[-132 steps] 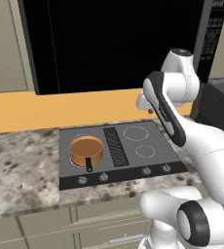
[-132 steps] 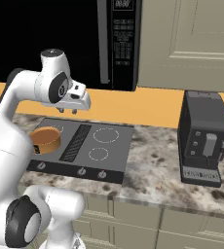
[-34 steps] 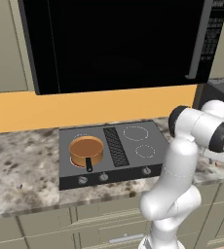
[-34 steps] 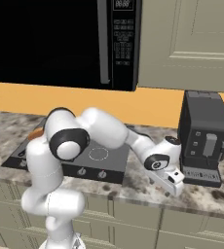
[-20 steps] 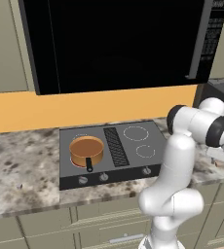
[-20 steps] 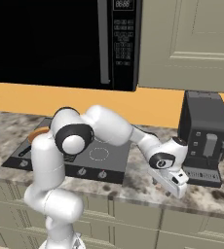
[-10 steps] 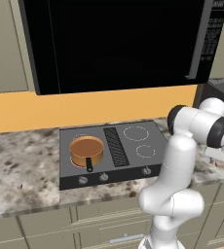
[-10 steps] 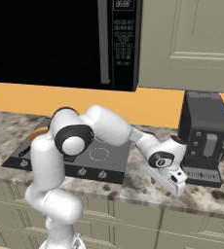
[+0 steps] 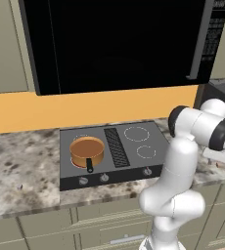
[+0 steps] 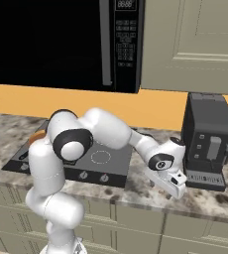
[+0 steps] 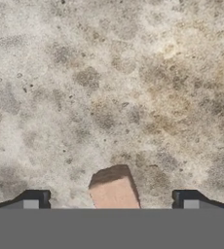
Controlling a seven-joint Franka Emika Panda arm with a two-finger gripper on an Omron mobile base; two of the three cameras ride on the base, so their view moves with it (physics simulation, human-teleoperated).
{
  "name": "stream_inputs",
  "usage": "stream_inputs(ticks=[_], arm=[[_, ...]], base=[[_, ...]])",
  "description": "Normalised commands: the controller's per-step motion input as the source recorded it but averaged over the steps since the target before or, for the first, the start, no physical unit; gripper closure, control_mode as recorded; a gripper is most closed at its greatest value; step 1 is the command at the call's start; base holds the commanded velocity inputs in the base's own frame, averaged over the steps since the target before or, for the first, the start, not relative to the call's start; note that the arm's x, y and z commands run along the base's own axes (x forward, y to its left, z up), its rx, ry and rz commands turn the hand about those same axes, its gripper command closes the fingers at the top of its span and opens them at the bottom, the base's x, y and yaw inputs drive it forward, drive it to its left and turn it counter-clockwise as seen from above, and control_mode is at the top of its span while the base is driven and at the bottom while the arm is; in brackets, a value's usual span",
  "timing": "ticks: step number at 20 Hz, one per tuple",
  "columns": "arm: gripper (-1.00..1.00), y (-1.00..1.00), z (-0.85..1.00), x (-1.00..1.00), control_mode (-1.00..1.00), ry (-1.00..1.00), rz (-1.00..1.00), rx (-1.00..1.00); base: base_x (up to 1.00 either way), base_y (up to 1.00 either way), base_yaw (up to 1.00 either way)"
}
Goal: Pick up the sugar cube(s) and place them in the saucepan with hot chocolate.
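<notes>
Hand (image 11: 110, 206) spread wide, holding nothing, low over the bench (image 11: 109, 87); cube (image 11: 113, 192) lies centred between the fingertips, apart from both, straight below the palm

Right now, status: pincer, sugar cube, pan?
Pincer open, low over counter. Sugar cube between its tips, not gripped. Pan on left burner, far off. Nothing in the way.

- The speckled counter (image 11: 109, 87) lay bare ahead of the gripper (image 11: 110, 200), with open stone on both sides of the sugar cube (image 11: 115, 192) between the wide-set jaws.
- The coffee machine (image 10: 207, 139) stood close beside the hand (hemming that side).
</notes>
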Motion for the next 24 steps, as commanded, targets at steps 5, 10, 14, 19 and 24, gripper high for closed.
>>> stream_inputs(ticks=[5, 10, 14, 19, 24], arm=[[-1.00, 0.00, 0.00, 0.00, -1.00, -0.01, 0.05, 0.00], [1.00, 0.00, 0.00, 0.00, -1.00, -0.03, 0.06, 0.00], [1.00, 0.00, 0.00, 0.00, -1.00, -0.03, 0.06, 0.00], [1.00, 0.00, 0.00, 0.00, -1.00, -0.03, 0.03, 0.00], [1.00, 0.02, 0.01, -0.03, -1.00, -0.07, 0.00, -0.02]], base=[[0.00, 0.00, 0.00], [0.00, 0.00, 0.00], [0.00, 0.00, 0.00], [0.00, 0.00, 0.00], [0.00, 0.00, 0.00]])
